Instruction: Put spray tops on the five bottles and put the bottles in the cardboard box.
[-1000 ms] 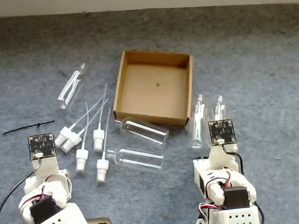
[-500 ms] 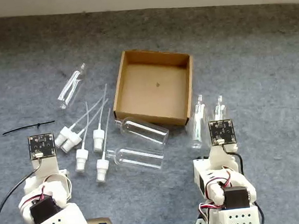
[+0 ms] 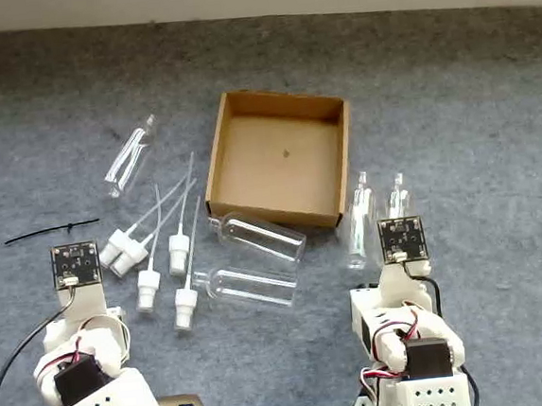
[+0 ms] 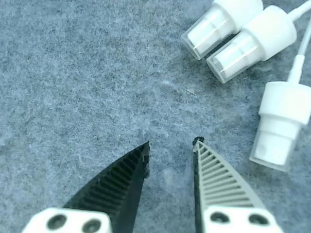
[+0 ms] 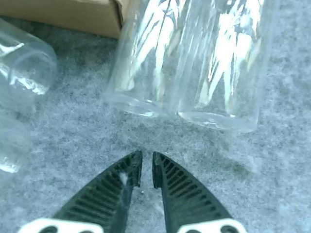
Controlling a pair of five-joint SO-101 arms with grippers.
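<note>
The open cardboard box (image 3: 281, 159) lies at the middle back, with nothing in it. Clear bottles lie on their sides: one (image 3: 132, 156) to its left, two (image 3: 260, 237) (image 3: 250, 287) in front, and two (image 3: 359, 219) (image 3: 399, 197) side by side to its right. Several white spray tops (image 3: 152, 256) with long tubes lie at front left. My left gripper (image 4: 171, 144) is open just above the carpet, near three spray tops (image 4: 252, 41). My right gripper (image 5: 146, 155) is shut, pointing at the bases of the two right bottles (image 5: 146, 53) (image 5: 228, 63).
A black cable tie (image 3: 50, 232) lies on the grey carpet at the left. The left arm (image 3: 75, 268) and right arm (image 3: 403, 241) sit at the front edge. A box corner (image 5: 73, 14) and another bottle (image 5: 22, 63) lie beside the right gripper.
</note>
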